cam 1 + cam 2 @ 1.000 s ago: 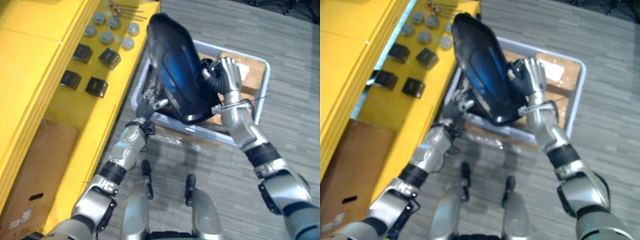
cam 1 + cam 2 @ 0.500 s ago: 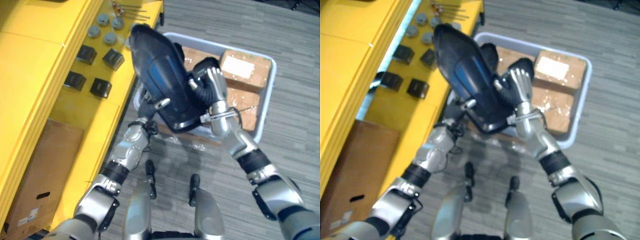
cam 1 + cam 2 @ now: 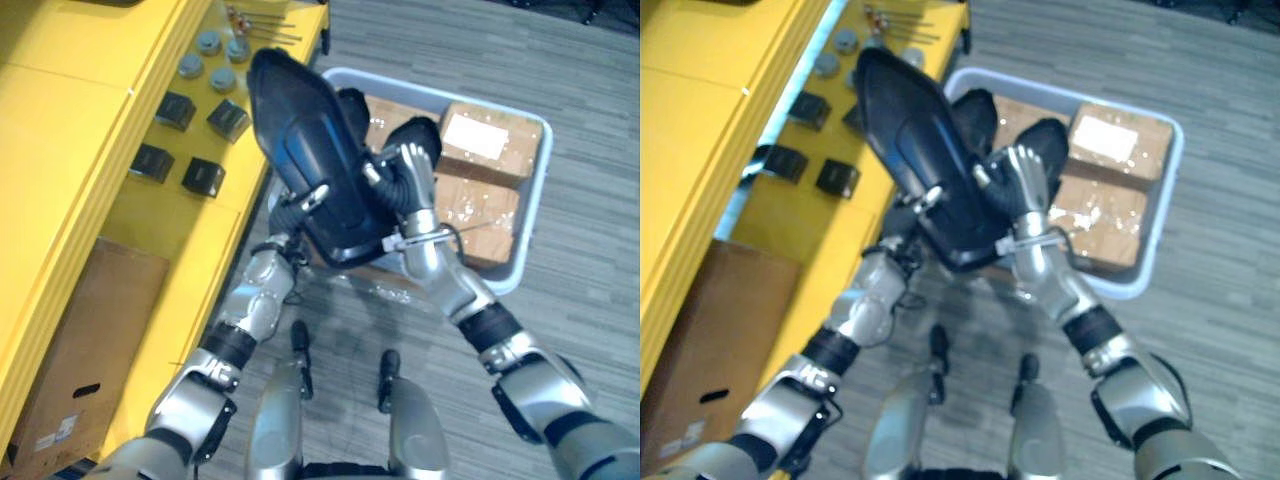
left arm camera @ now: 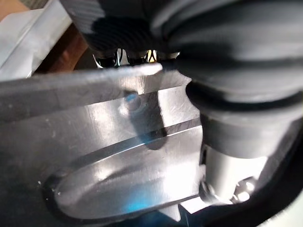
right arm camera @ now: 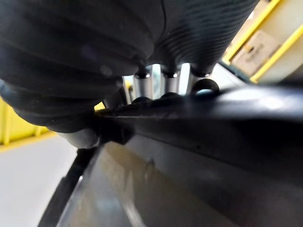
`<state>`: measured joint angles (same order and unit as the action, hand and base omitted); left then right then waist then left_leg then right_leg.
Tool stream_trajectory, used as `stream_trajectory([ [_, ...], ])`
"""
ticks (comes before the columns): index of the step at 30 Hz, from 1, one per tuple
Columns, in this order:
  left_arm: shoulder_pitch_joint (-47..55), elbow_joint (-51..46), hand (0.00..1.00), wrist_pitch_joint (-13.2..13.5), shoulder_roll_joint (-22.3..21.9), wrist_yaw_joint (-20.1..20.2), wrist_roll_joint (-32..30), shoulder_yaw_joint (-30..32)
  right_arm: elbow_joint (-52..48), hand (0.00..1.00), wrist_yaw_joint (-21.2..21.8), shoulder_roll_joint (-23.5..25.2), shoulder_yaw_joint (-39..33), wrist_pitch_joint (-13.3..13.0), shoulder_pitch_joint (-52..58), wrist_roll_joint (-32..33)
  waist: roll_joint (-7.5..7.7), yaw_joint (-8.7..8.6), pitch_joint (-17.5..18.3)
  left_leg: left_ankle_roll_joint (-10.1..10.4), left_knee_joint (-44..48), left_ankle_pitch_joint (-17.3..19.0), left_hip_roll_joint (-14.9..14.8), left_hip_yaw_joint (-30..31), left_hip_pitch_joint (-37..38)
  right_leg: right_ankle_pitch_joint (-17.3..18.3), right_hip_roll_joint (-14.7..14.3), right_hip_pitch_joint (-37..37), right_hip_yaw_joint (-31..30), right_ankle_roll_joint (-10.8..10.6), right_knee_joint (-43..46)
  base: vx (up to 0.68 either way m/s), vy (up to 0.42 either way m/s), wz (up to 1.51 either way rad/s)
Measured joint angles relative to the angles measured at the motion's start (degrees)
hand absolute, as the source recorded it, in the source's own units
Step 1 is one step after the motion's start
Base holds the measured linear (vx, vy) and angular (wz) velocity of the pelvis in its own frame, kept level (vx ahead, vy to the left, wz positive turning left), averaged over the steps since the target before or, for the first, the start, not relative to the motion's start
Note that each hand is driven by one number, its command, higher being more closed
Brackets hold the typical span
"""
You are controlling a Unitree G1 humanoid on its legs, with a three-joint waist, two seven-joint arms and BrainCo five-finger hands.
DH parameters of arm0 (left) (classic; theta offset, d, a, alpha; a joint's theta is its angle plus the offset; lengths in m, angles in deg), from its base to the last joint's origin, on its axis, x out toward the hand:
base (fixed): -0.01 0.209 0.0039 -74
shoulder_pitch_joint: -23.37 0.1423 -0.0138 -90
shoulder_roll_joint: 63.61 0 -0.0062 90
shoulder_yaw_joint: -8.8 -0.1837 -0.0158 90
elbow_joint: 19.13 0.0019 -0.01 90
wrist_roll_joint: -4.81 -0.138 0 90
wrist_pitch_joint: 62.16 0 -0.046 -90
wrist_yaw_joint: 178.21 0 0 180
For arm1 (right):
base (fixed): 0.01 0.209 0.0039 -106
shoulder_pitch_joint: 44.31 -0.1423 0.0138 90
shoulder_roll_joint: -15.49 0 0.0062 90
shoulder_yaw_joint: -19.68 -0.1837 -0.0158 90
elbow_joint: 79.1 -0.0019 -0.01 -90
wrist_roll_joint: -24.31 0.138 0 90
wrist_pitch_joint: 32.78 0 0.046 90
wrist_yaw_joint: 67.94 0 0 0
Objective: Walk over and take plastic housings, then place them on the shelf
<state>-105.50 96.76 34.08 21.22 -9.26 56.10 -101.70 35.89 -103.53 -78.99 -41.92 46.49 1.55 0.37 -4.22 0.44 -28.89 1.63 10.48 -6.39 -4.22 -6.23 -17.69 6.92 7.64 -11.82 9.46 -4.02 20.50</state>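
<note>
Since a second ago, the large glossy black plastic housing (image 3: 310,140) has swung toward the upper left of the frame, its tip now over the yellow metal shelf (image 3: 150,230). The right hand (image 3: 408,178) curls its fingers (image 5: 166,85) over the rim; the left hand (image 3: 297,205) pinches the lower edge from beneath. The housing hangs mid-frame above the grey plastic bin (image 3: 535,200) of brown cardboard boxes (image 3: 490,135). Pickup looks done; setting it on the shelf remains.

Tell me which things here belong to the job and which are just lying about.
Job: black plastic housing, gripped by left hand and right hand; yellow shelf; grey bin.

Lying about: black blocks and grey discs on the shelf; brown parcels in the bin; cardboard box on a lower level.
</note>
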Motion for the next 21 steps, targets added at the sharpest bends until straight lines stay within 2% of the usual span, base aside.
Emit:
stream_trajectory([
  [5,-0.04,-0.05,1.00,-0.12,-0.04,-0.02,2.39,-0.43,-2.57,1.00,-0.65,0.15,1.09,2.30,0.07,0.69,0.00,-0.39,0.00,-0.01,-0.22,-0.01,0.09,-0.13,0.99,-0.01,0.08,0.93,-0.05,-0.01,-0.23,0.00,0.000,0.00],
  [13,-0.06,-2.51,1.00,-0.22,0.65,-0.31,2.40,-0.85,-6.69,1.00,-0.69,-0.80,0.82,3.93,0.91,0.71,0.01,-1.57,0.00,0.00,-0.40,0.02,0.03,-0.46,1.87,-0.17,0.00,1.91,-0.23,-0.23,-1.57,-0.01,0.003,-0.01],
  [14,-0.06,-2.61,1.00,-0.30,0.76,-0.31,2.40,-0.96,-6.69,0.00,-0.69,-0.88,0.82,4.04,0.94,0.70,0.01,-1.56,0.00,0.00,-0.39,0.02,0.03,-0.47,1.90,-0.19,0.00,1.94,-0.24,-0.25,-1.60,0.00,0.000,0.00],
  [21,0.52,-4.45,1.00,-0.54,2.51,-1.28,2.64,-2.99,-8.52,0.00,-1.12,-0.99,0.82,4.28,2.96,2.88,0.04,-1.47,0.01,-0.03,-0.71,0.06,0.09,-0.42,3.04,-0.35,-0.01,3.36,-0.09,-0.33,-2.29,0.00,0.000,0.00],
])
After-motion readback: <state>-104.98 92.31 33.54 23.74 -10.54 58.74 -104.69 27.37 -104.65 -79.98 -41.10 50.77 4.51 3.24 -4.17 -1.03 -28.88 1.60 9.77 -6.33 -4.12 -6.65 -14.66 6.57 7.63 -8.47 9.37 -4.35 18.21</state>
